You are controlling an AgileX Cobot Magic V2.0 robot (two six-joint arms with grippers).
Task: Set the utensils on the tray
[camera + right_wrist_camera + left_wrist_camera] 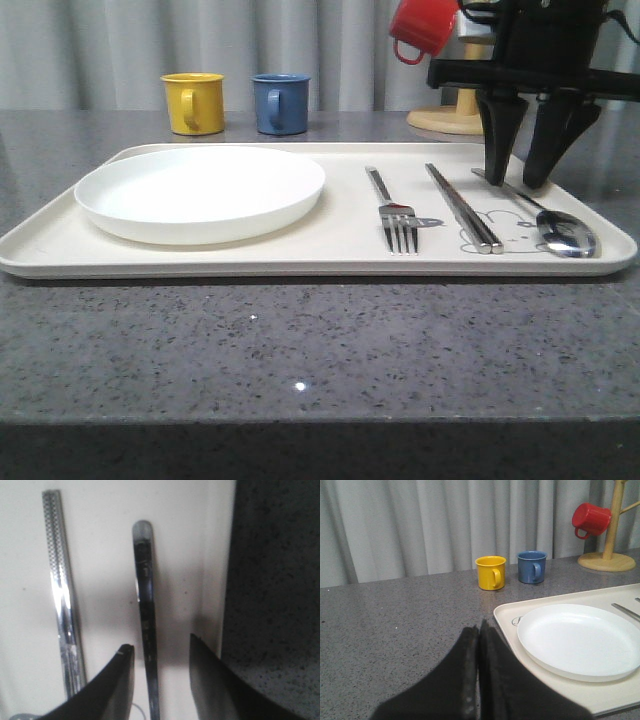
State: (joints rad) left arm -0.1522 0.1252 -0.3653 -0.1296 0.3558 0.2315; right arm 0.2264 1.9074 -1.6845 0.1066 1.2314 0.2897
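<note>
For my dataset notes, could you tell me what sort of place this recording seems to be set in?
Probably a staged tabletop test area rather than a real kitchen: a grey speckled counter backed by a plain curtain, with a tray and a wooden mug tree.

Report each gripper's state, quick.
Left gripper: shut, holding nothing, over the grey stone counter.
Right gripper: open, fingers straddling the shiny silver metal spoon handle, not gripping it.

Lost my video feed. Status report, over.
Right hand open, astride spoon handle. Left hand shut, empty. Fork, chopsticks, spoon on tray. Nothing blocking.
</note>
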